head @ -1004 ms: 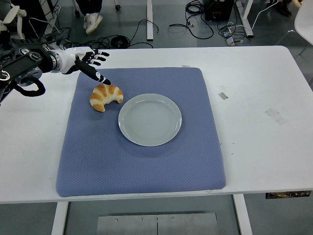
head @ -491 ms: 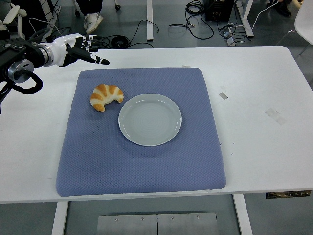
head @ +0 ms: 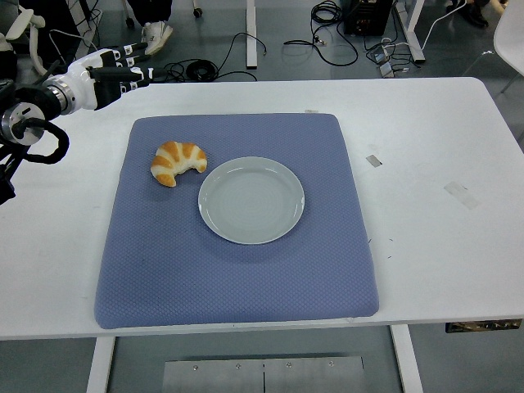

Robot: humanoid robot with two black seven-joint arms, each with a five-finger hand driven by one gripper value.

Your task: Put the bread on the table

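The croissant (head: 177,162) lies on the blue mat (head: 237,270), just left of the empty gray plate (head: 250,199), so it looks set down. The left hand (head: 110,70) is in the upper left of the frame, well apart from it, fingers straight and holding nothing.

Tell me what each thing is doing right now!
Croissant: lying on the blue mat, beside the plate, not held.
Plate: empty, flat on the mat.
Blue mat: spread flat on the table.
Left robot hand: open, holding nothing, above the table's far left corner.
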